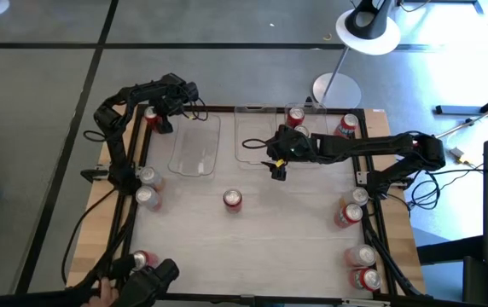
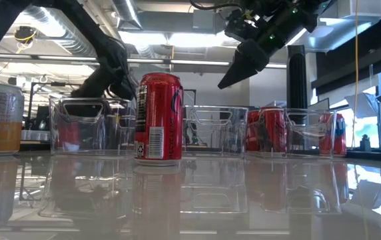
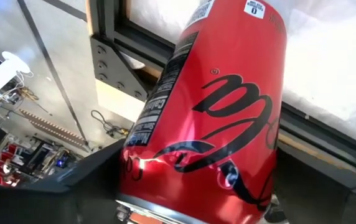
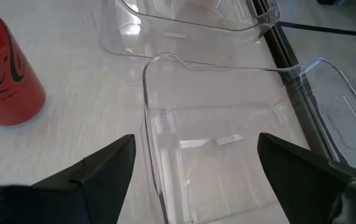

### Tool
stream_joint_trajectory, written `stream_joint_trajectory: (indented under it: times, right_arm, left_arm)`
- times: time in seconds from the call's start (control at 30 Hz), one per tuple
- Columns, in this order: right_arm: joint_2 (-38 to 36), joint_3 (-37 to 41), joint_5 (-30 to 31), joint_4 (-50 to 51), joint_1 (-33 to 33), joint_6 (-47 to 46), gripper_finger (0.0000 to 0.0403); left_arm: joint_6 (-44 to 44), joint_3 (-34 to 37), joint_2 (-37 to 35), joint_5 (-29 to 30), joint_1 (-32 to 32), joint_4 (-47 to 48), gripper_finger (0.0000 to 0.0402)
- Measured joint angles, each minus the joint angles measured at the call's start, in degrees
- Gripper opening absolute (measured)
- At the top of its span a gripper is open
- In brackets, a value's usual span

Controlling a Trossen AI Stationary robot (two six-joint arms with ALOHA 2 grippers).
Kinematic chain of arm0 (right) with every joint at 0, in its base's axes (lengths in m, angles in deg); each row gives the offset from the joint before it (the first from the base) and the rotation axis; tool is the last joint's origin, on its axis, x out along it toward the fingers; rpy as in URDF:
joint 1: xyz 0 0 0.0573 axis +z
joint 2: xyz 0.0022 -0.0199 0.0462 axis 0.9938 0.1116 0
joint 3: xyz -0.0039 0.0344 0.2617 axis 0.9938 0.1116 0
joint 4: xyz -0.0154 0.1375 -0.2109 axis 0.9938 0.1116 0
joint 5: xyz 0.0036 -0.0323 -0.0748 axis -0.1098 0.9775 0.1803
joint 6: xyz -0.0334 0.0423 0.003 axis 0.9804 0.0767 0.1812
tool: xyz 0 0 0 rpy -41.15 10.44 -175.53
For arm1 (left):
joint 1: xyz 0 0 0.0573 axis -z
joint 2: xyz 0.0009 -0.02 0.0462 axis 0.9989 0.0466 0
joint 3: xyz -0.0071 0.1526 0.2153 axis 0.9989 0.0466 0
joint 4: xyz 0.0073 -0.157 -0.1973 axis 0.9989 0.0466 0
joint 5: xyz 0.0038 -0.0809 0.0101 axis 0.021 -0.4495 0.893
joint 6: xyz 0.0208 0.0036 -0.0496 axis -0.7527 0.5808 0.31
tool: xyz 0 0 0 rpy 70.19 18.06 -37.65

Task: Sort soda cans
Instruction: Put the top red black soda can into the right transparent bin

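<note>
1. Soda cans [image 1: 232, 199] are standing scattered over the table [image 1: 295, 239]: one red can alone at centre frame in the high view, several down the left and right edges, and two [image 1: 295, 116] in the right clear bin [image 1: 248, 141] at upper centre.
2. I am reading them as light, stiff only while undented, and slick on their painted walls; thin aluminium will buckle under a hard squeeze.
3. I am judging the best hold to be across the middle of the wall, jaws square to the can, never on the rim.
4. I am watching the left gripper [image 1: 160, 115] at upper left, jaws wide around a red can [image 3: 209, 118]; I cannot tell whether they are pressing on it.
5. I am holding the right gripper [image 4: 193, 171] by the front of the middle bin, jaws apart and empty.
6. Beside it, the left clear bin [image 1: 194, 145] is lying empty.
</note>
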Motion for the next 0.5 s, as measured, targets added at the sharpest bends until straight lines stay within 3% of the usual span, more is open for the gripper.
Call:
stream_joint_trajectory:
  times: [0.1, 0.27, 0.5]
  right_arm:
    - [0.0, 0.0, 0.0, 0.0, 0.0, 0.1, 0.0337]
    - [-0.3, 0.0, 0.4, 0.1, 0.0, 0.2, 0.0337]
    - [-4.1, 0.0, 4.9, 0.5, 0.0, 0.3, 0.0337]
  left_arm:
    - [0.0, 0.0, 0.0, -0.1, 0.0, 1.0, 0.0314]
    - [0.9, 0.0, -1.5, -0.3, 0.4, 1.4, 0.0313]
    - [0.1, -0.5, -10.2, 2.9, 2.0, 1.9, 0.0313]
